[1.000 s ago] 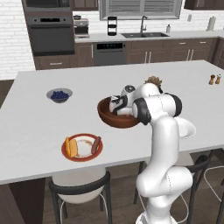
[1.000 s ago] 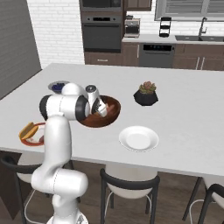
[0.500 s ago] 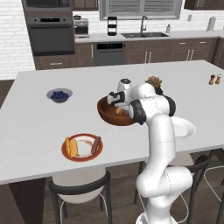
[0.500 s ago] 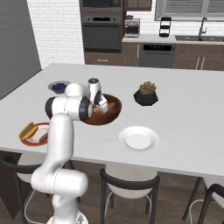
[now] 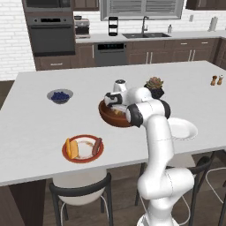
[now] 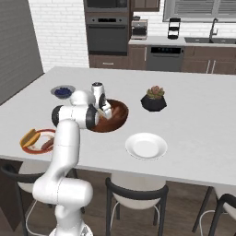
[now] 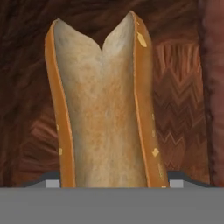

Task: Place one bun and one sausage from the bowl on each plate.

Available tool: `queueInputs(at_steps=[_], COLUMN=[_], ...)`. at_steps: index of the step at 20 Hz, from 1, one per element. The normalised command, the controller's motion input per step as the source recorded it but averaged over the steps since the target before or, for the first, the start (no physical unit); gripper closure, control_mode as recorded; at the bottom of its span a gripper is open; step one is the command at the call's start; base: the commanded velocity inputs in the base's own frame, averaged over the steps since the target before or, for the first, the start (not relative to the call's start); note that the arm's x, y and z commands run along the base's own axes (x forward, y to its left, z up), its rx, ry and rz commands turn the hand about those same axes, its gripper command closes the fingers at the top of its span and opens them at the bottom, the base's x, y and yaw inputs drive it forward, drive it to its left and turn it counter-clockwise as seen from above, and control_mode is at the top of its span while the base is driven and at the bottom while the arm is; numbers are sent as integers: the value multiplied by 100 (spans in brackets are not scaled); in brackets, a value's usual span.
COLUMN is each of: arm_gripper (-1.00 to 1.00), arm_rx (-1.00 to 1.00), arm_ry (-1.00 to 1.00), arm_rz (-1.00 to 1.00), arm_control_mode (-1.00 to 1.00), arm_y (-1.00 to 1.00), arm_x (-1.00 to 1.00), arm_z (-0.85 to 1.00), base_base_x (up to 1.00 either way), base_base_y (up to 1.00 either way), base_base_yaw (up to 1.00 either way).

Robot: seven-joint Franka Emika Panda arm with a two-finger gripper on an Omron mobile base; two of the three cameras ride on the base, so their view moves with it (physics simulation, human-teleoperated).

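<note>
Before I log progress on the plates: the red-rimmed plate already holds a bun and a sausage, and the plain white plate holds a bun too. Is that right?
Not quite. The red-rimmed plate does hold a bun and a sausage, but the plain white plate is bare, as the right base view shows. The second bun is in the wooden bowl.

A small grey bowl of blueberries (image 5: 60, 96) sits near the island's left edge. A potted succulent (image 5: 154, 86) stands mid-island. Salt and pepper shakers (image 5: 216, 80) stand near the right edge.
</note>
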Motion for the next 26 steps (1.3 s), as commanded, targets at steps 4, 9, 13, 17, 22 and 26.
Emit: queueInputs(at_steps=[4,9,13,17,22,26], arm_gripper=[100,100,100,100,100,100], arm_rx=[0,2,5,10,9,8], arm_ry=[-11,-25,-24,-9,0,2], arm_rz=[0,0,0,-4,-14,-17], arm_control_mode=[-100,-100,-100,-100,-100,-100], arm_y=[-23,-21,-8,-61,-99,-100], arm_x=[-55,-89,-100,-100,-100,-87], arm_z=[-15,53,90,97,70,58], base_base_x=[0,0,0,0,0,0], base_base_y=[0,0,0,0,0,0], base_base_yaw=[0,0,0,0,0,0])
